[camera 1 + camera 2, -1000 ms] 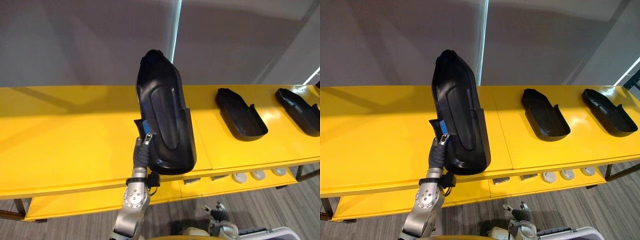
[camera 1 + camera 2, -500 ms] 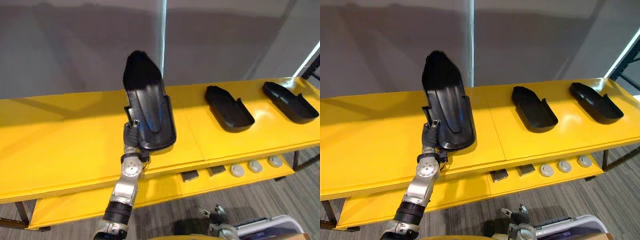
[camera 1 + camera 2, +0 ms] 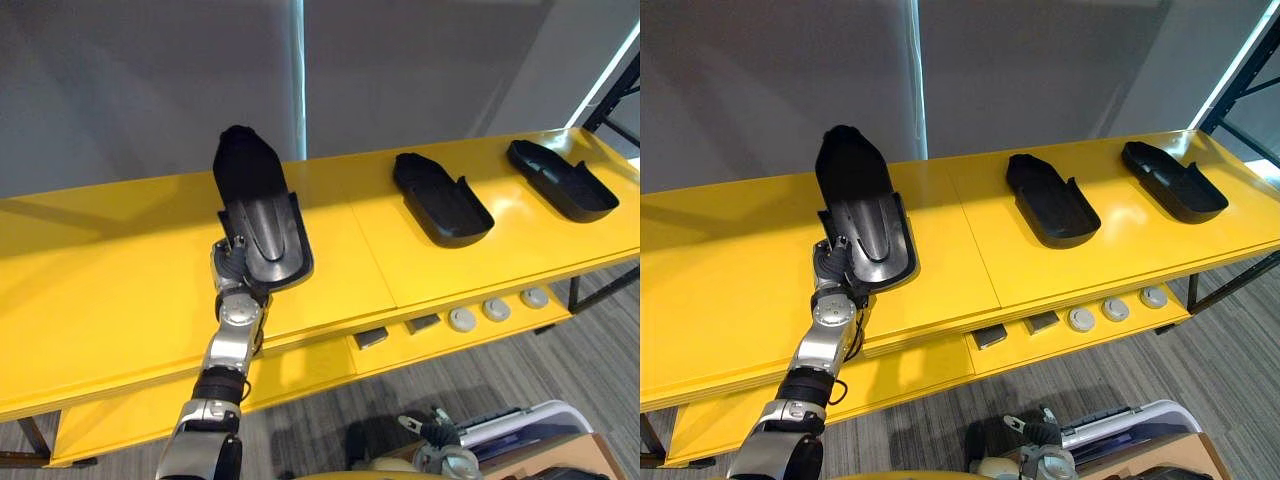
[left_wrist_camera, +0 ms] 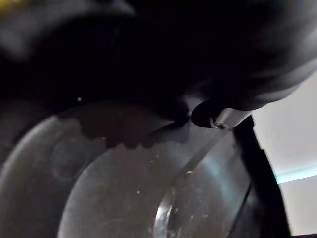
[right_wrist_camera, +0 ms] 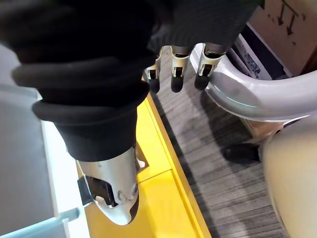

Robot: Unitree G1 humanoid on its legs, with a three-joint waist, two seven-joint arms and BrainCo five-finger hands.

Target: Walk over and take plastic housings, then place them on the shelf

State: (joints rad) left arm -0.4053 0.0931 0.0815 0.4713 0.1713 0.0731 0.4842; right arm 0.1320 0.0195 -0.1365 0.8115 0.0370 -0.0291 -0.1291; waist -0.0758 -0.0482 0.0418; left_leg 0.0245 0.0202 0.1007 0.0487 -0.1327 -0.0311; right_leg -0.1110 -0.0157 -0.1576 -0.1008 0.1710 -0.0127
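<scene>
My left hand (image 3: 232,262) is shut on the near edge of a long black plastic housing (image 3: 258,215), hollow side up, over the left-middle of the yellow shelf (image 3: 120,290). The housing's near end is at or just above the shelf top and its far end points at the grey wall; I cannot tell whether it touches. In the left wrist view the housing's glossy inside (image 4: 148,188) lies close under a dark fingertip (image 4: 218,116). Two more black housings (image 3: 440,200) (image 3: 560,180) lie on the shelf to the right. My right hand (image 5: 178,69) hangs low, fingers relaxed and holding nothing.
On the lower yellow shelf board lie round white discs (image 3: 497,310) and small grey blocks (image 3: 372,338). A white bin (image 3: 520,425) and a cardboard box (image 3: 590,460) stand on the grey floor at lower right. A dark rack post (image 3: 615,80) rises at the right end.
My left arm has reached out and lowered the housing from upright in front of the camera to lying low over the shelf top. The camera has also shifted.
</scene>
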